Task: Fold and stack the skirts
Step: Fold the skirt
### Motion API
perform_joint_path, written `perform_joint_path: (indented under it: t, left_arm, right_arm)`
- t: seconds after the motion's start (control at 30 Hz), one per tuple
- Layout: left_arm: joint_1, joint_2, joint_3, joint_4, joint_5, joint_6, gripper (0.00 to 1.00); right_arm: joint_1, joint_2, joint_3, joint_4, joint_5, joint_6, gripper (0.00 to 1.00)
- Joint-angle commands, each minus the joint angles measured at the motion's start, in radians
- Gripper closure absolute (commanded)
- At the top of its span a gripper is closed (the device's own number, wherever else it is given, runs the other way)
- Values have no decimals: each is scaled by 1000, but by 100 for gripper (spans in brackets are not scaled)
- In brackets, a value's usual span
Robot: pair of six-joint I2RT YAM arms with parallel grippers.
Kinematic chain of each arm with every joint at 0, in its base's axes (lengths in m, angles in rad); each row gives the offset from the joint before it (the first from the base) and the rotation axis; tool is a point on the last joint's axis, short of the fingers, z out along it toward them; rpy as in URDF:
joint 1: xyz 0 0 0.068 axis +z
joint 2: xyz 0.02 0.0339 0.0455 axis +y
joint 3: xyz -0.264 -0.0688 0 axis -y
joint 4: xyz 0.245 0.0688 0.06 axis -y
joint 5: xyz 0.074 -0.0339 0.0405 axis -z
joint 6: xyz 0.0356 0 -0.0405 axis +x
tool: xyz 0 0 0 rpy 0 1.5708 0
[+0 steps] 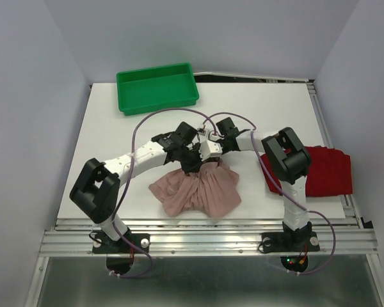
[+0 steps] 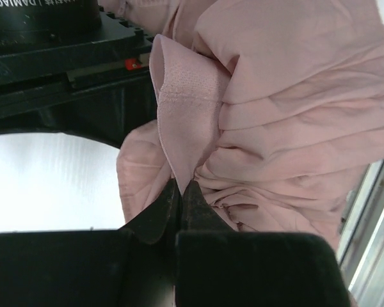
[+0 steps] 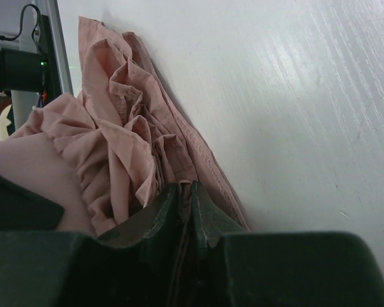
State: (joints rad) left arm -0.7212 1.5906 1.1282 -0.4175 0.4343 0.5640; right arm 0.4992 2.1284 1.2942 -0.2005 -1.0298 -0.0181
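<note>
**Both grippers pinch the pink skirt at mid-table; the red one lies off to the right**

At the far left corner of the white table [image 1: 109, 141] sits a green tray [image 1: 157, 87], well apart from everything else.

The left arm reaches from its base at the near edge in towards the middle. The left gripper [image 2: 181, 194] is closed, with its two dark fingertips pressed together on a fold of the pink skirt [image 1: 198, 192]. The left wrist view shows the cloth rising from that pinch in a narrow strip. This strip is the skirt's stitched band [image 2: 182, 96], which stands on edge, with gathered pleats spreading away to the right of it.

From above, the pink skirt lies bunched in the middle of the table, close to the near edge. Its ruffled hem fans out towards the arm bases, and its upper part is drawn up to where the two grippers meet.

The right gripper [image 3: 187, 192] comes in from the right and sits just beside the left one over the skirt's far edge. Its fingers are drawn nearly together, with pink cloth caught between them. In the right wrist view, crumpled folds pile up to the left of the fingers, and a flat hemmed edge runs along the bare tabletop.

Further right, partly hidden behind the right arm, the dark red skirt [image 1: 326, 171] lies flat at the table's right edge. It is well apart from the pink skirt.
</note>
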Motion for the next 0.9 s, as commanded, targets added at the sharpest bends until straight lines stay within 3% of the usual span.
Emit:
perform_joint_path:
  t: [0.0, 0.33, 0.53, 0.73, 0.87]
  left_arm:
    - [17, 34, 19, 103, -5, 66, 93]
    - [28, 103, -39, 212, -52, 91, 73]
    - [52, 49, 36, 136, -58, 50, 56]
    - [85, -70, 157, -1, -40, -36, 47]
    - [89, -107, 200, -56, -39, -102, 43]
  right_arm:
    - [9, -22, 27, 27, -45, 15, 78]
    - [9, 36, 71, 23, -52, 79, 73]
    - [-37, 39, 91, 19, -42, 129, 58]
    - [-132, -14, 151, 19, 20, 181, 38]
    - [-200, -56, 214, 15, 37, 222, 32]
